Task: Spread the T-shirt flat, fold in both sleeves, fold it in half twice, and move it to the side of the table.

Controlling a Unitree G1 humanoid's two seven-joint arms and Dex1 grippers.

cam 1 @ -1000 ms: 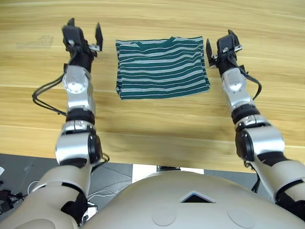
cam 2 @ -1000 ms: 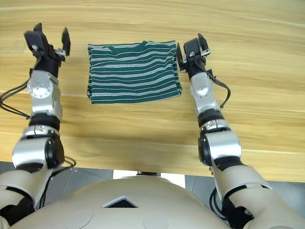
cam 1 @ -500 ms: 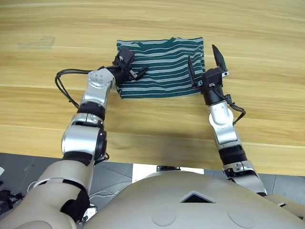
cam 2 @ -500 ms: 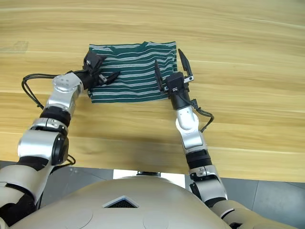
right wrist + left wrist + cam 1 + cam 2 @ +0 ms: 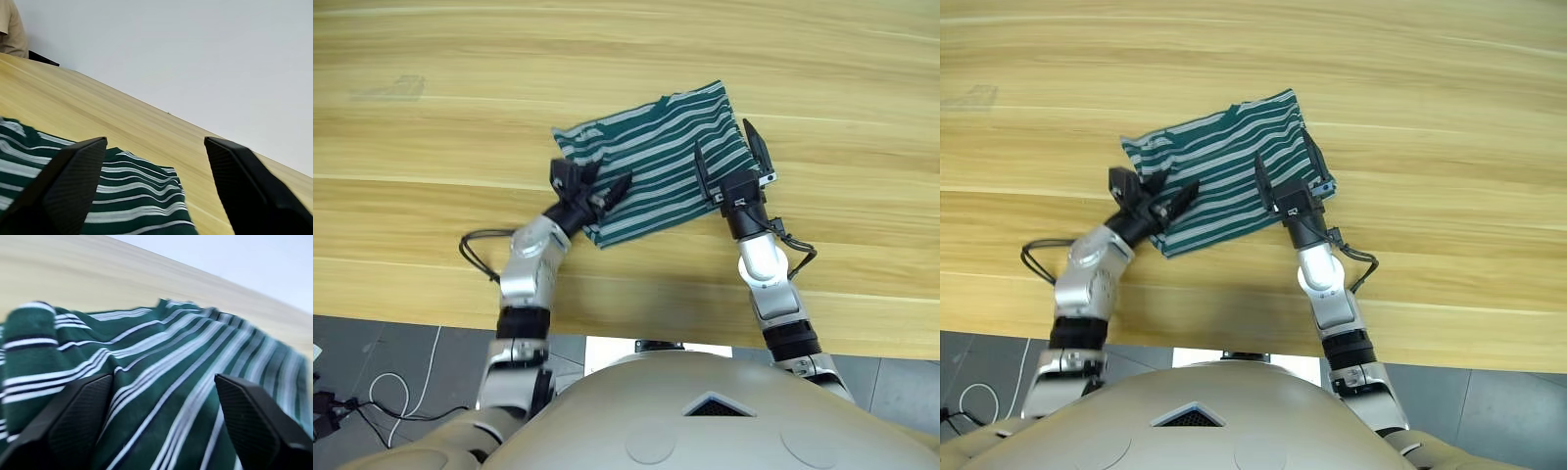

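Starting with the table (image 5: 431,59): no change is seen here. The same wooden top is in view, and the camera isn't shifted.
T-shirt (image 5: 651,147): this is the big change. A second ago it is lying square to the table edge as a neat folded rectangle. Now it is swung askew in the middle of the table, with its left near corner pulled in toward the robot and its far right corner pointing away. The layers look held together so far.
Left gripper (image 5: 595,186): a second ago it is parked beside the shirt's left edge. Now it is drawn back with the arm and planted on the left near corner, its fingers spread wide and striped cloth lying between them, so nothing is pinched.
Right gripper (image 5: 725,155): it is brought in from the right edge the same way and is now set over the near right edge. Its fingers are also splayed apart, with no grip taken.
What it means: the folding is judged done and the slide to the side is judged begun. The shirt is only being dragged, so more twisting or a slipped layer can be expected.
Writing: no brand or label is made out on the shirt. A faint pale patch (image 5: 389,88) is seen on the table, but it can't be read.
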